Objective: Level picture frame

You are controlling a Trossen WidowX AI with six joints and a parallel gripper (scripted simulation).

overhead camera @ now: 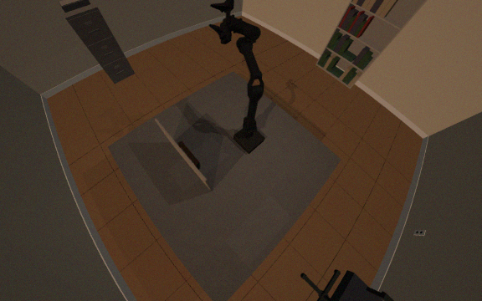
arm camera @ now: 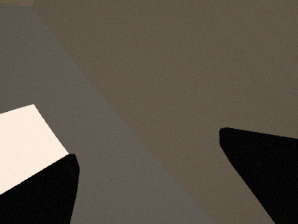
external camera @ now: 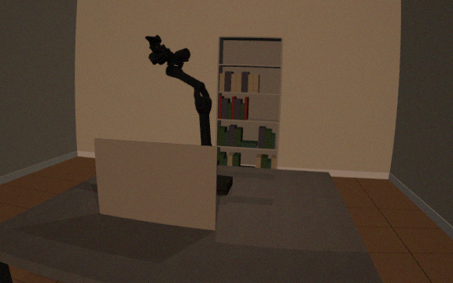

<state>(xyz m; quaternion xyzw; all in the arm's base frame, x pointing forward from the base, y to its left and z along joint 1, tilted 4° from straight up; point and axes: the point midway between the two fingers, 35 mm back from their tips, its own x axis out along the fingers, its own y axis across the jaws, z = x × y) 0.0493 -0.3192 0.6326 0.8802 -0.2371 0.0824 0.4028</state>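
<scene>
Jaws (overhead camera: pixel 215 16) (external camera: pixel 148 48) spread wide, nothing between fingers, arm (overhead camera: pixel 253 67) (external camera: pixel 204 118) reaching up high over desk (overhead camera: pixel 274 188) (external camera: pixel 281 220); picture frame (overhead camera: pixel 189 154) mostly tucked behind upright panel (overhead camera: pixel 168 136) (external camera: pixel 156 182), just dark strip showing in top view, on arm's side, well apart from jaws; can't tell tilt or see screw; bookshelf (overhead camera: pixel 375 75) (external camera: pixel 280 102) by far wall in exterior view, bright pale patch (arm camera: pixel 30 145) at left in wrist view
</scene>
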